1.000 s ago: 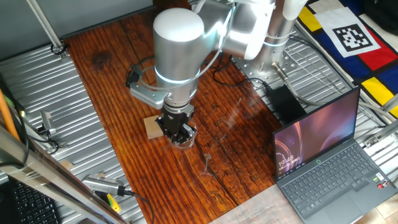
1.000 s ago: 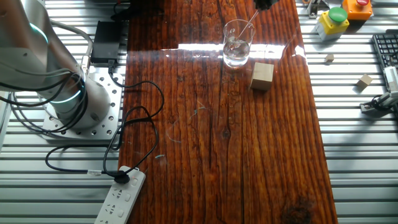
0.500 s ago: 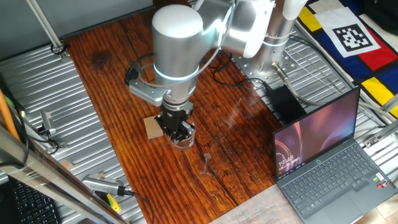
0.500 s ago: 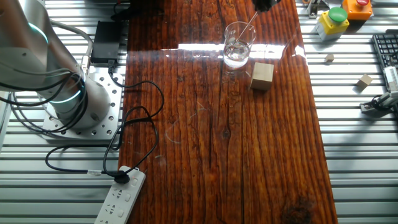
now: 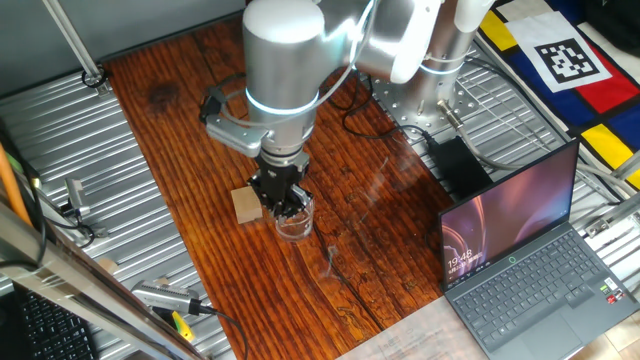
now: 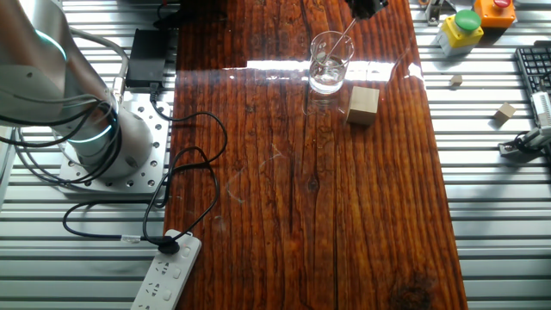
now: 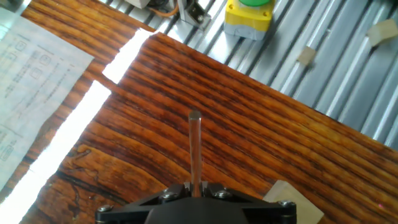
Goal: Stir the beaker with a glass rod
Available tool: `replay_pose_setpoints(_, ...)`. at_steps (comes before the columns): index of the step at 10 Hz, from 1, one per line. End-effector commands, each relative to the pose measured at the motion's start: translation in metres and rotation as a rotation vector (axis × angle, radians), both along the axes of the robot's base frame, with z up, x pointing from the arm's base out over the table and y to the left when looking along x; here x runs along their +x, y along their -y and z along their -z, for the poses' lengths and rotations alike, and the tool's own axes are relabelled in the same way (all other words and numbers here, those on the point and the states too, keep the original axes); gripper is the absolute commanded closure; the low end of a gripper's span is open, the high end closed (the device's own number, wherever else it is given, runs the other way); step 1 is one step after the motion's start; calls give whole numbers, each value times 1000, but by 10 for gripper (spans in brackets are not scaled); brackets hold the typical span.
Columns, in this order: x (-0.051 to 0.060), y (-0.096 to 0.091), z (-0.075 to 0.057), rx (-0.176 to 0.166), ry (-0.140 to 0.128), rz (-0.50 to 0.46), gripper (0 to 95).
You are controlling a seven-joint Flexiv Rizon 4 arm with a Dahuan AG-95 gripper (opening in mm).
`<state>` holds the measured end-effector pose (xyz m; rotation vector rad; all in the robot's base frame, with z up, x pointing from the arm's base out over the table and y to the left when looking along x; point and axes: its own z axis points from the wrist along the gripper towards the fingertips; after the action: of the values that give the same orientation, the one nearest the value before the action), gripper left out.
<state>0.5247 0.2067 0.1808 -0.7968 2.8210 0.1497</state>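
Nearest in the hand view, the claw is clamped on the rod, a thin clear glass stick that runs straight out from between the dark fingers to a flat round tip. In that view the tip stands over bare wood, and the beaker's rim does not show at all.

Compared with a second ago, the arm has risen. In one fixed view the claw hid part of the beaker from well above it and now stands a little higher, with more of the glass wall showing. In the other fixed view the rod still slants down into the beaker, so I judge the tip remains inside. The beaker itself has not moved, nor has the block just beside it. This looks like either a stirring stroke carried higher or the start of lifting the rod out; the pictures do not settle which.

The beaker is a small clear cylinder with a round rim, upright, with bright glints low inside that may be liquid. The block is tan wood, squarish and matte. The table is dark red-brown wood with strong lengthwise grain and a glossy finish that throws back a white band of light.
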Motion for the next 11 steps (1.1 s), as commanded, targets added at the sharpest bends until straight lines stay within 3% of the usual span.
replay_pose_setpoints(1, 1, 5, -5, 8, 31, -10, 950)
replay_pose_setpoints(6, 7, 12, -11, 30, 104, 1, 950)
replay_pose_setpoints(9, 6, 15, -14, 43, 128, -19, 950)
replay_pose_setpoints(11, 4, 17, -15, 42, 127, -24, 950)
